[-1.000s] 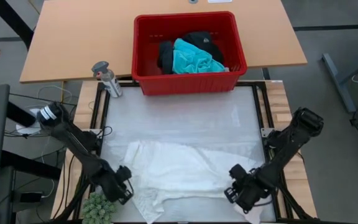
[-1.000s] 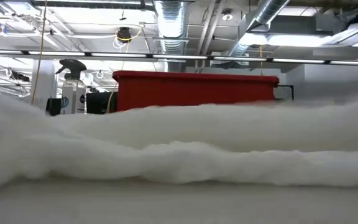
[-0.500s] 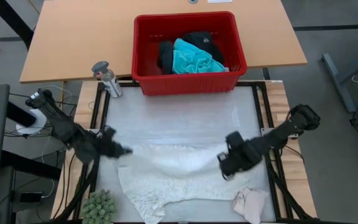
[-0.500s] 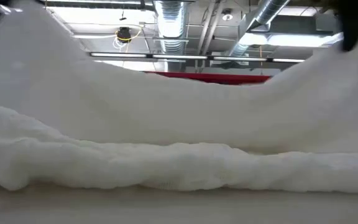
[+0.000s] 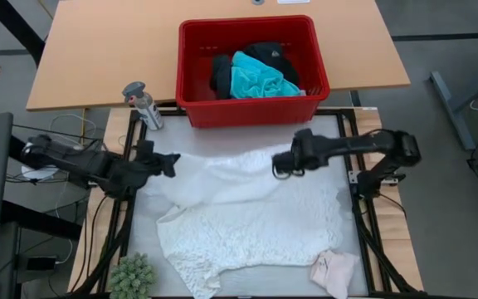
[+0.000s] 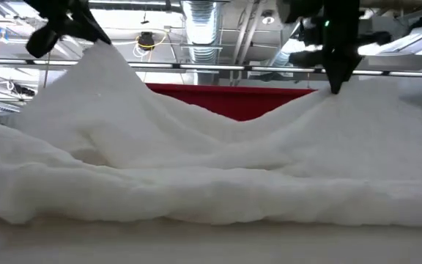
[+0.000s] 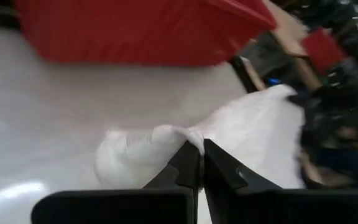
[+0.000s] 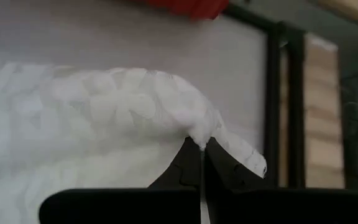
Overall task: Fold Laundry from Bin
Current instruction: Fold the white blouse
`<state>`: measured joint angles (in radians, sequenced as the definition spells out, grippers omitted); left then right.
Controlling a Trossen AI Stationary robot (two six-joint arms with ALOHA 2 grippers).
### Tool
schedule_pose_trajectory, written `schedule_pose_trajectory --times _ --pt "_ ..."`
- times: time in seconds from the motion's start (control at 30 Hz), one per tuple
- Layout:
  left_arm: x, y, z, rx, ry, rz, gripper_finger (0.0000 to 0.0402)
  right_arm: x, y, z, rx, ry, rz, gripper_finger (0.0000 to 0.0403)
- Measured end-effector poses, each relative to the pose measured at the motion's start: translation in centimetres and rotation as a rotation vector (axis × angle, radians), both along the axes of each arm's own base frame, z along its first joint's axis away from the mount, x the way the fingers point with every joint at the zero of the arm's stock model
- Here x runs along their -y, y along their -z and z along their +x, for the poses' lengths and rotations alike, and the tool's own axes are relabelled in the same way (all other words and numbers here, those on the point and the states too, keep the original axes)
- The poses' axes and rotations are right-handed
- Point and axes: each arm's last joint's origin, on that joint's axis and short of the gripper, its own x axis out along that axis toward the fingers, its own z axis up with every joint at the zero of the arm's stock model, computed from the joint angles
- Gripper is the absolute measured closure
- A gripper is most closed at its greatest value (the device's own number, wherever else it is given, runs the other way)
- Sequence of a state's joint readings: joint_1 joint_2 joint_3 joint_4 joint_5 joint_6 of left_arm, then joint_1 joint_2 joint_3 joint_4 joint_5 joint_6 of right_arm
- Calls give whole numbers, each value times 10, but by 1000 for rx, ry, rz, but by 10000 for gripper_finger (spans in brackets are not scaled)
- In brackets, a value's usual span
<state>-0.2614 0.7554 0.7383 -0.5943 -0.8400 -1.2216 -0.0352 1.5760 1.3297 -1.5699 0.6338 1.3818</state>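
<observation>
The white lacy top (image 5: 239,216) lies spread on the white table mat (image 5: 239,137), its near end flat and its far edge raised in two peaks. My left gripper (image 5: 171,159) is shut on the left peak (image 6: 101,55). On the right peak (image 6: 335,99) my right gripper (image 5: 279,162) is shut. The red bin (image 5: 251,108) stands at the table's far side and holds a turquoise shirt (image 5: 260,81) and black clothing (image 5: 221,73). A small pale pink piece (image 5: 334,270) lies at the near right corner. My left gripper pinches a bunched bit of the top's far left edge (image 7: 180,134) between its two fingers, coming in slanting from the table's left. That part is lifted off the mat, and the cloth slopes down from it to the table. My right gripper pinches a small peak of the top's far right edge (image 8: 195,127) between its fingertips (image 8: 211,152), slanting down from the table's right. The peak is raised off the mat; the cloth drapes away from it, sagging between the two holds.
A spray bottle (image 5: 143,104) stands left of the bin on the far left. A green plant-like clump (image 5: 131,278) sits at the near left corner. Black frame rails (image 5: 351,149) run along the mat's sides. Bare mat shows between the top and the bin.
Both grippers have stayed shut on the top and gone from the near edge up and toward the far edge, turning as they went. The held parts have been lifted and drawn toward the bin, spreading the top out; its near end has stayed down. The pink piece has been uncovered.
</observation>
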Motion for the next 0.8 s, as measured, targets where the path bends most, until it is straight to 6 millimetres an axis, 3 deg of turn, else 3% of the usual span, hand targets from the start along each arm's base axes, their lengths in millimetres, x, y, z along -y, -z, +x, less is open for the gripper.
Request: schedule_pose_trajectory --times 0.17,0.33,0.6,0.8 --pt "-15 12 18 -160 -52 81 401 31 16 -7 -80 32 36 379" --pt "-23 27 36 -334 -49 175 401 37 43 -11 -77 56 70 379" --pt "-30 34 54 -424 -16 272 401 25 64 -21 -142 35 106 379" --pt "-15 15 50 -289 27 335 401 -4 62 -19 -103 0 41 375"
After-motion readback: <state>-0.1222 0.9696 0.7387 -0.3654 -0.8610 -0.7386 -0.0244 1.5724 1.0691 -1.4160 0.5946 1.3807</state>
